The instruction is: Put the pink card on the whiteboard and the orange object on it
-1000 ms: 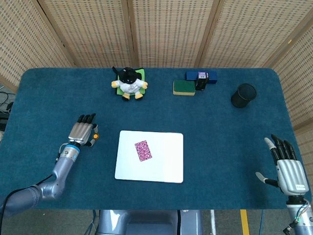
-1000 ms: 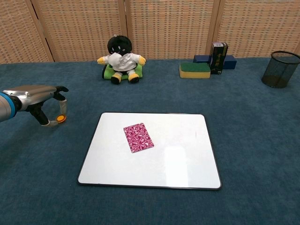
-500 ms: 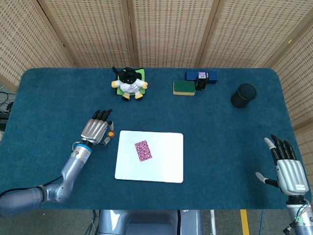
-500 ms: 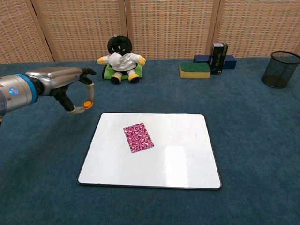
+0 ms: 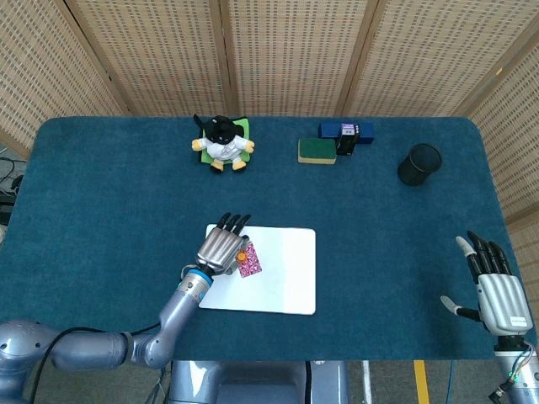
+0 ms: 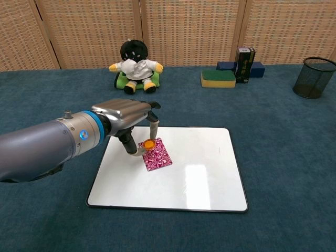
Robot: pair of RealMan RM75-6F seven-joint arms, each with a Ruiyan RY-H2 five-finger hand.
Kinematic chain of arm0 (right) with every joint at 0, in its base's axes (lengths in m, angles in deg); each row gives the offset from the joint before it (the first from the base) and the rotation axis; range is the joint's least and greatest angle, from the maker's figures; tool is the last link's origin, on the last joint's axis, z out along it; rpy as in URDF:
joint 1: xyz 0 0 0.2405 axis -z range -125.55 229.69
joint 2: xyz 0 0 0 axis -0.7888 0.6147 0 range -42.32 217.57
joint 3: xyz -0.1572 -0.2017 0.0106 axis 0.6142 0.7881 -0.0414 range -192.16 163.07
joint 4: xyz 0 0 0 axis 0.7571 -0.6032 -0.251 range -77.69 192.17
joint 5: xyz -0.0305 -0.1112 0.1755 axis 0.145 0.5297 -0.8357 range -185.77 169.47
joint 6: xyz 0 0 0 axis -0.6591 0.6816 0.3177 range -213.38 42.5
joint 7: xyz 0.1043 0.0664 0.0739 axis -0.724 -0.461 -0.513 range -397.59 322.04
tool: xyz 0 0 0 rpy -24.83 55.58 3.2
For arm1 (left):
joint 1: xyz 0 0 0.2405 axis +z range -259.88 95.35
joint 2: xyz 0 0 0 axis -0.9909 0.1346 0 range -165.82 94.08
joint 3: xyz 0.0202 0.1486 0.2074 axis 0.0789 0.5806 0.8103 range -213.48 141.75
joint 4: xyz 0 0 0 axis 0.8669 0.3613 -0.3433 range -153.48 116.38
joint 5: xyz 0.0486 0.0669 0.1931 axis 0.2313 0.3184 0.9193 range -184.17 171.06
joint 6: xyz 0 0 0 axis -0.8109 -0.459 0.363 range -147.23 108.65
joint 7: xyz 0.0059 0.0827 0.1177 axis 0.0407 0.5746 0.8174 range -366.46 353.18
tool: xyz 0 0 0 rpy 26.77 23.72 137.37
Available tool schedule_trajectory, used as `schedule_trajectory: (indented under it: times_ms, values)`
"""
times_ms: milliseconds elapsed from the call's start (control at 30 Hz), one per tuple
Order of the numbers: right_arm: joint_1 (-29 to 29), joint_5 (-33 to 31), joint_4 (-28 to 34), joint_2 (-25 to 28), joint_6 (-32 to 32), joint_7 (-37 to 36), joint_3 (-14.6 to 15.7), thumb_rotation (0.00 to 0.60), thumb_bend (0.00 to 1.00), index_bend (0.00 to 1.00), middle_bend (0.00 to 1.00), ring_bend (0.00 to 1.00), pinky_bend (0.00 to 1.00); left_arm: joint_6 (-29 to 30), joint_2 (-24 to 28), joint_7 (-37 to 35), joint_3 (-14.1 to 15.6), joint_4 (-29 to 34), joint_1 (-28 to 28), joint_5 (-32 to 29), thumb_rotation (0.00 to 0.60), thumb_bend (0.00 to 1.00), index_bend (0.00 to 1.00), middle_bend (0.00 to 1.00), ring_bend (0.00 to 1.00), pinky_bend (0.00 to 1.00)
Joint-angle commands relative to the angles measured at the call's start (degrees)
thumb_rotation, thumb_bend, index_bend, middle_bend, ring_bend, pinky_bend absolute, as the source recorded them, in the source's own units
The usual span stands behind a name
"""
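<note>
The pink patterned card point(image 6: 157, 156) point(image 5: 250, 263) lies flat on the left half of the whiteboard point(image 6: 205, 173) point(image 5: 286, 278). My left hand point(image 6: 127, 115) point(image 5: 221, 247) hovers over the board's upper left part and pinches a small orange object point(image 6: 149, 143) point(image 5: 241, 255) between thumb and a finger. The orange object hangs just above the card's upper edge; whether it touches the card I cannot tell. My right hand point(image 5: 497, 290) rests open at the table's near right corner, fingers spread, holding nothing. It does not show in the chest view.
A plush toy on a green cushion point(image 5: 222, 143) point(image 6: 134, 67) sits at the back. A green-yellow sponge point(image 5: 317, 151) point(image 6: 218, 79), a dark box point(image 6: 244, 64) and a blue block point(image 5: 345, 130) stand back right. A black mesh cup point(image 5: 419, 163) point(image 6: 313, 77) is far right.
My left hand has carried the orange object rightward from the table's left side to over the whiteboard, ending above the pink card. The right hand has stayed still.
</note>
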Motion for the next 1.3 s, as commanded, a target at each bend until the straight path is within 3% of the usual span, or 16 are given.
schedule_trajectory:
  times_ms: [33, 467, 533, 600, 767, 933, 1100, 1300]
  values:
    - [0.0, -0.1, 0.0, 0.1, -0.1, -0.1, 0.0, 0.6, 0.0, 0.0, 0.0, 0.0, 0.0, 0.3, -1.6, 0.7, -0.4, -1.7, -0.7, -1.2, 0.6, 0.36, 0.54, 0.0, 0.0, 0.0]
    - [-0.1, -0.2, 0.3, 0.3, -0.5, -0.4, 0.0, 0.6, 0.0, 0.0, 0.0, 0.0, 0.0, 0.9, -3.7, 1.0, -0.5, -4.5, -1.3, -1.9, 0.6, 0.34, 0.54, 0.0, 0.0, 0.0]
    - [-0.1, -0.2, 0.4, 0.3, -0.4, -0.4, 0.0, 0.6, 0.0, 0.0, 0.0, 0.0, 0.0, 1.0, -3.8, 1.1, -0.4, -4.8, -1.4, -1.8, 0.6, 0.32, 0.48, 0.0, 0.0, 0.0]
    - [-0.1, -0.2, 0.4, 0.3, -0.4, -0.4, 0.0, 0.6, 0.0, 0.0, 0.0, 0.0, 0.0, 1.1, -3.9, 1.1, -0.3, -4.9, -1.4, -1.6, 0.6, 0.27, 0.32, 0.0, 0.0, 0.0]
    - [-0.1, -0.2, 0.3, 0.3, -0.5, -0.5, 0.0, 0.6, 0.0, 0.0, 0.0, 0.0, 0.0, 1.1, -3.8, 0.5, -0.2, -4.7, -1.2, -1.0, 0.6, 0.2, 0.04, 0.0, 0.0, 0.0]
    - [-0.1, -0.3, 0.3, 0.4, -0.5, -0.7, 0.0, 0.6, 0.0, 0.0, 0.0, 0.0, 0.0, 1.9, -2.5, -1.0, -0.5, -2.7, -0.6, 0.8, 0.6, 0.16, 0.0, 0.0, 0.0, 0.0]
    - [-0.1, -0.2, 0.2, 0.3, -0.4, -0.7, 0.0, 0.6, 0.0, 0.0, 0.0, 0.0, 0.0, 4.4, 1.5, -3.2, -1.1, 3.4, 0.9, 4.1, 0.6, 0.16, 0.0, 0.0, 0.0, 0.0]
    - [0.0, 0.0, 0.2, 0.2, -0.1, -0.4, 0.1, 0.6, 0.0, 0.0, 0.0, 0.0, 0.0, 11.9, 14.2, -6.1, 0.9, 15.1, 6.6, 12.6, 0.6, 0.16, 0.0, 0.0, 0.0, 0.0]
